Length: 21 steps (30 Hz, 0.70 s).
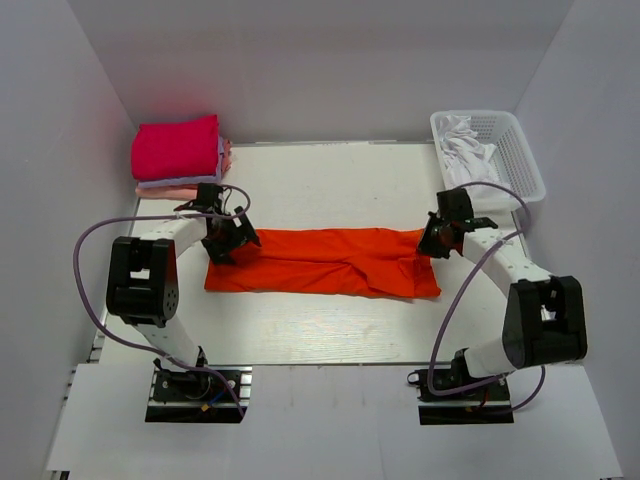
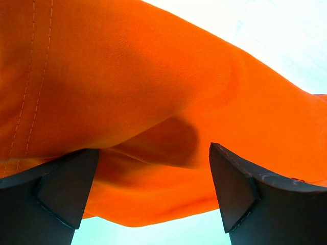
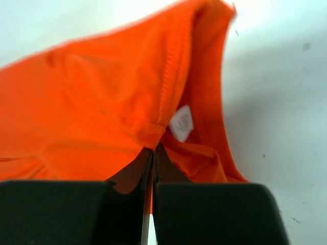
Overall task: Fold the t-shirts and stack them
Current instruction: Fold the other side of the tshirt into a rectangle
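The orange-red t-shirt (image 1: 320,262) lies folded into a long strip across the middle of the table. My left gripper (image 1: 228,240) is at the strip's left end. In the left wrist view (image 2: 154,148) its jaws stand wide apart with the orange cloth (image 2: 127,76) bulging between and above them. My right gripper (image 1: 432,240) is at the strip's right end. In the right wrist view (image 3: 154,149) it is shut on a fold of the orange cloth (image 3: 92,102) beside the white neck label (image 3: 181,123). Folded shirts are stacked at the back left: magenta-pink (image 1: 177,147) on pale lavender (image 1: 185,182) and light pink (image 1: 150,189).
A white plastic basket (image 1: 522,150) holding crumpled white cloth (image 1: 465,148) stands at the back right corner. White walls close in the table at the left, back and right. Bare table (image 1: 320,320) lies in front of the strip.
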Each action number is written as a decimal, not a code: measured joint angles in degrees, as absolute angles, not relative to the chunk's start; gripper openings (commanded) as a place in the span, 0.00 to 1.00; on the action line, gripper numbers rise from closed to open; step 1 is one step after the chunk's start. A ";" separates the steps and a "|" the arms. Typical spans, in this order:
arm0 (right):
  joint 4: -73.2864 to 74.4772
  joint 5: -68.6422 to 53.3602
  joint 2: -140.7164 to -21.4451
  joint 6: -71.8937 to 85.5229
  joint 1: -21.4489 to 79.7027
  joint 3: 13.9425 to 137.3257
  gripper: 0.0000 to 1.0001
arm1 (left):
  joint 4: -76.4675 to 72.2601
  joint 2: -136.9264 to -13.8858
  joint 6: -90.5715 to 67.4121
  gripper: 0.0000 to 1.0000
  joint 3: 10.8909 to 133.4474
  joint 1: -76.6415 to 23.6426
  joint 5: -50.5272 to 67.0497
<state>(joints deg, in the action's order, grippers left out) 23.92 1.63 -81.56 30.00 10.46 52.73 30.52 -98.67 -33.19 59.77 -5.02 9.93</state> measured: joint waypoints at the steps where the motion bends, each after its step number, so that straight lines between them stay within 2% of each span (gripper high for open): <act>1: 23.92 1.87 -82.11 30.35 10.44 51.64 0.00 | 30.74 -98.70 -33.04 1.00 59.90 -5.06 9.89; 2: 23.90 2.26 -82.81 30.68 10.44 50.78 0.03 | 30.92 -98.76 -32.93 1.00 60.03 -5.08 9.85; 3: 23.94 2.85 -83.81 31.11 10.44 50.11 0.11 | 31.05 -98.83 -32.75 1.00 60.12 -5.06 9.85; 7: 23.64 5.50 -88.79 31.33 10.35 50.09 0.15 | 32.03 -98.91 -31.99 1.00 60.62 -5.08 9.34; 8: 23.92 5.85 -89.93 31.14 10.35 50.74 0.19 | 32.51 -98.89 -31.68 1.00 60.77 -5.08 8.97; 9: 24.45 6.28 -91.24 30.96 10.33 51.96 0.36 | 32.99 -98.80 -31.22 1.00 60.88 -5.10 8.45; 11: 25.36 7.11 -92.82 30.39 10.33 54.85 0.53 | 33.93 -98.24 -30.00 1.00 60.95 -5.10 7.62; 13: 26.33 7.64 -92.92 29.95 10.35 57.91 0.81 | 35.05 -96.75 -28.32 1.00 61.34 -5.10 7.46; 14: 26.92 7.94 -92.60 29.28 10.35 59.70 0.90 | 35.44 -95.66 -27.29 1.00 61.80 -5.10 7.73; 21: 28.73 6.55 -84.38 28.05 10.92 64.62 0.90 | 28.80 -82.37 -21.02 1.00 64.66 -5.15 17.43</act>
